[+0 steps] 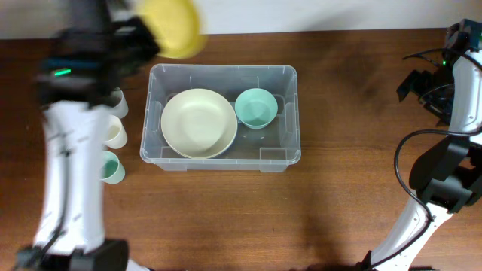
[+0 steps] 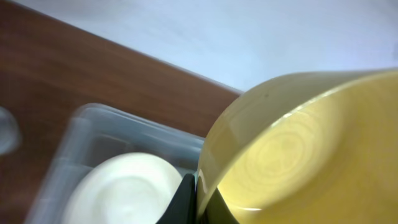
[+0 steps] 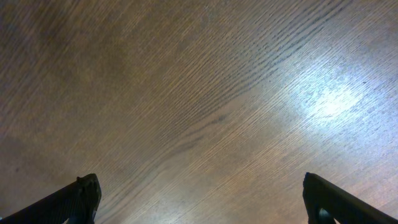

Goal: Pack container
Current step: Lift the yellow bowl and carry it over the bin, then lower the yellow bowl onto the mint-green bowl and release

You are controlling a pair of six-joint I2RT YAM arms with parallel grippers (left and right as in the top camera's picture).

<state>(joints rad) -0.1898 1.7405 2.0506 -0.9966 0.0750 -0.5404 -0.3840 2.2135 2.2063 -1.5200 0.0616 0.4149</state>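
While my left gripper (image 2: 198,208) pinches the yellow bowl (image 1: 175,26) near the far-left corner of the container (image 1: 291,113) | container mid-table, cream plate (image 1: 199,123) and teal bowl (image 1: 256,107) inside | my right gripper (image 3: 199,205) spread wide above the table (image 3: 199,93)

You find no text, label, brand, number or sign to read in any view. The large clear rectangular plastic container (image 1: 223,70) shows no legible marking, and the left wrist view is blurred.

Left arm (image 1: 64,173) & right arm (image 1: 467,98): white shells, black joints; black cables (image 1: 403,162) on right, green LED (image 1: 62,73) on left.
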